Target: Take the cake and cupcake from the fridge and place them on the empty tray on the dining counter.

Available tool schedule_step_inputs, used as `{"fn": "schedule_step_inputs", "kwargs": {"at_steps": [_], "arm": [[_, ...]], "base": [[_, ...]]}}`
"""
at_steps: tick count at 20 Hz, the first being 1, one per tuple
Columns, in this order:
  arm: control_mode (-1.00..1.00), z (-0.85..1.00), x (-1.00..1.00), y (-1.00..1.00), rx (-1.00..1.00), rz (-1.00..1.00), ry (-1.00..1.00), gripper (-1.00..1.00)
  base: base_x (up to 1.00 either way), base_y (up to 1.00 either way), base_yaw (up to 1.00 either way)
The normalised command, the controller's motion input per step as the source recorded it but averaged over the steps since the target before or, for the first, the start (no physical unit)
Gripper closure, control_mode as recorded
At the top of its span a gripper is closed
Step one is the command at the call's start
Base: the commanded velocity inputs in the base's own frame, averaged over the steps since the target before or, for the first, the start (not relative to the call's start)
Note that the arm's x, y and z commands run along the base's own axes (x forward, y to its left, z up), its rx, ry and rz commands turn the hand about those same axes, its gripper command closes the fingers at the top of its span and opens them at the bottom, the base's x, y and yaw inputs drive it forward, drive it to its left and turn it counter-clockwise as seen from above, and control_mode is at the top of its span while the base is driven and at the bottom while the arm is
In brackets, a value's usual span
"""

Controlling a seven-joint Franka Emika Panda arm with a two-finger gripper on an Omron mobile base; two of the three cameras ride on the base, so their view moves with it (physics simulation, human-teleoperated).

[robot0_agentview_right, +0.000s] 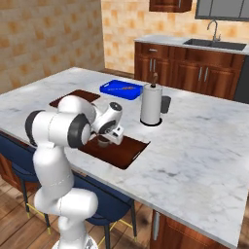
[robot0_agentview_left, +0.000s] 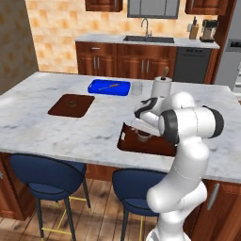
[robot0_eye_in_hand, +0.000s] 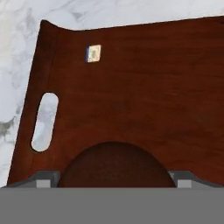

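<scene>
On the marble dining counter (robot0_agentview_left: 42, 127) lies the dark reddish tray (robot0_agentview_left: 141, 147) (robot0_agentview_right: 127, 154) (robot0_eye_in_hand: 153, 87) with a handle cut-out. My gripper (robot0_agentview_left: 142, 132) (robot0_agentview_right: 105, 138) (robot0_eye_in_hand: 113, 179) hangs low over its near-left part, jaws closed on the cupcake. The round dark-brown cupcake (robot0_eye_in_hand: 113, 162) sits between the fingertips (robot0_eye_in_hand: 46, 179), which touch it on each side. A label sticker shows as a tiny pale square lying on the tray floor, well apart from the cupcake. A grey strip of the fridge (robot0_agentview_left: 231, 56) stands at the far right.
A paper towel roll (robot0_agentview_left: 161, 88) (robot0_agentview_right: 151, 104) stands just behind the tray. Farther left on the counter are a blue tray (robot0_agentview_left: 109, 87) (robot0_agentview_right: 121, 88) and a flatter brown tray (robot0_agentview_left: 71, 105). Navy stools (robot0_agentview_left: 44, 172) stand along the near edge.
</scene>
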Motion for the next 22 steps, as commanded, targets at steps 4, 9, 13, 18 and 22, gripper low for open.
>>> {"fn": "schedule_step_inputs", "kwargs": {"at_steps": [4,9,13,18,22], "arm": [[-1.00,-0.39,0.49,0.00,0.00,-0.01,0.16,1.00],[-1.00,-0.44,0.33,0.05,0.00,-0.01,0.07,-1.00],[-1.00,-0.01,-0.11,0.04,0.00,0.00,-0.05,-1.00],[-1.00,0.04,-0.53,0.16,0.00,0.00,-0.22,-1.00],[-1.00,0.04,-0.20,0.22,-0.04,0.00,-0.28,-1.00]], "base": [[0.00,0.00,0.00],[0.00,0.00,0.00],[0.00,0.00,0.00],[0.00,0.00,0.00],[0.00,0.00,0.00]]}}
